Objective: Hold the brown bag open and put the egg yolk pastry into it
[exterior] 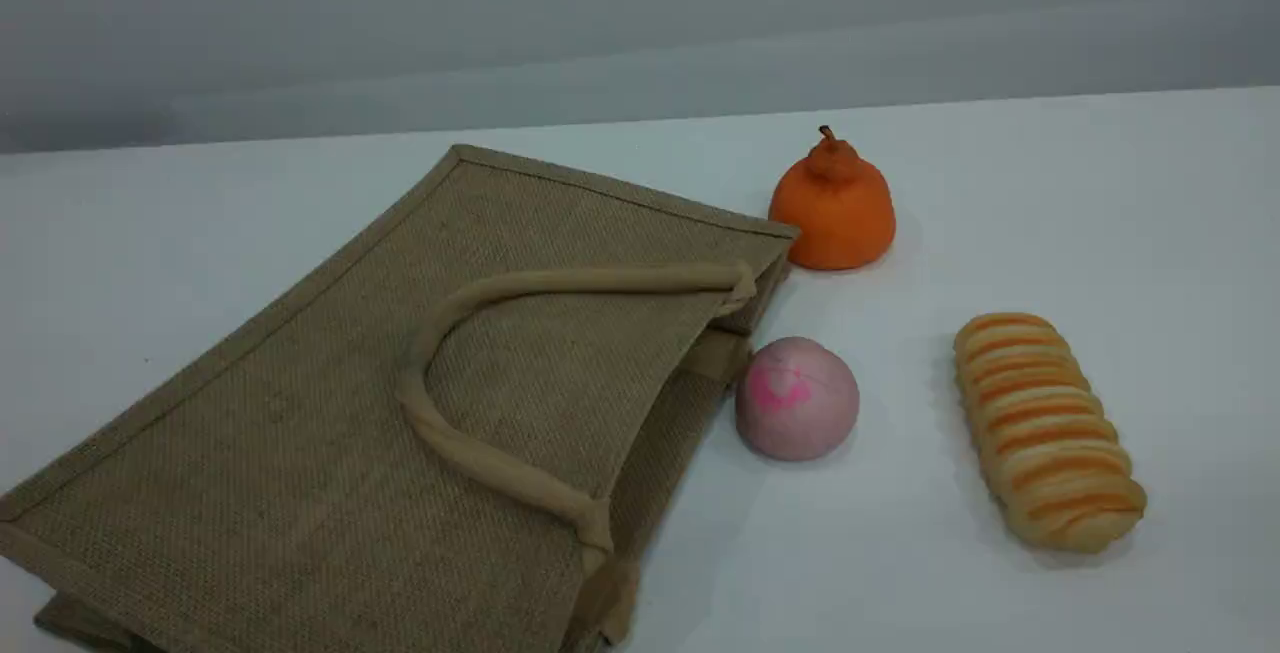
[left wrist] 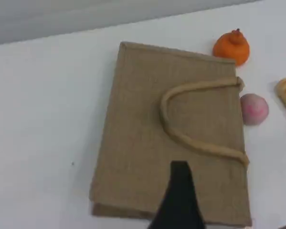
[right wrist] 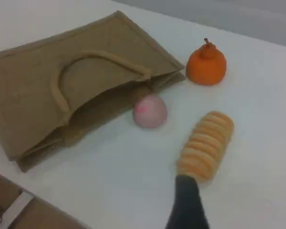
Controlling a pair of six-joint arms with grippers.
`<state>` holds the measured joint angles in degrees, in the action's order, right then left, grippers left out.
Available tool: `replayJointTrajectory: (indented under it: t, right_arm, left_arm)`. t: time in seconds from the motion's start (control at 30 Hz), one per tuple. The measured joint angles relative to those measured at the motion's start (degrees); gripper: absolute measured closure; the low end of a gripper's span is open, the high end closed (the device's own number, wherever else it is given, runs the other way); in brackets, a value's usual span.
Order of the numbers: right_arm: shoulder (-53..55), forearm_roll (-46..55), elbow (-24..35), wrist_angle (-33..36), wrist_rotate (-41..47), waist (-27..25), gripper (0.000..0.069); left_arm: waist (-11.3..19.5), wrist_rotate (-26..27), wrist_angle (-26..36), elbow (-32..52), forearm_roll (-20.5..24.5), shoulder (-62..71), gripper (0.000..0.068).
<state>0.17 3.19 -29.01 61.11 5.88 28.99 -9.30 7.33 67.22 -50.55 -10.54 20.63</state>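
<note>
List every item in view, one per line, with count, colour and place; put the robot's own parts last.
brown bag: one, tan-brown woven, lying flat on the left of the table, mouth facing the food items.
rope handle: one seen, beige, looped across the bag's upper face.
orange pear-shaped item: one, orange with a stem, just beyond the bag's far mouth corner.
egg yolk pastry: one, pale pink, right beside the bag's mouth.
striped loaf: one, cream with orange stripes, far right.
table: one, white.
left claw: one black fingertip showing, above the bag.
right claw: one dark fingertip showing, above the loaf's near end.
</note>
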Motion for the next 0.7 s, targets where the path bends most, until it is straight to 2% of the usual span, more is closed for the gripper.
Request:
replayJointTrajectory:
  t: [0.37,0.5,0.7]
  right_arm:
    - [0.05,-0.07,0.00,0.00,0.09,0.00,0.0249]
    - [0.05,-0.07,0.00,0.00,0.04,0.00,0.0249]
    - [0.05,-0.12,0.00,0.00,0.04,0.00,0.0249]
  left_arm:
    - [0.00,-3.06,-3.13,15.37,6.33,-8.20,0.0175]
    - [0.00,-3.37,-3.18,18.99,6.01,-9.05,0.0183]
    - [0.00,-3.37,-3.77,19.44,6.01,-9.46,0.0183]
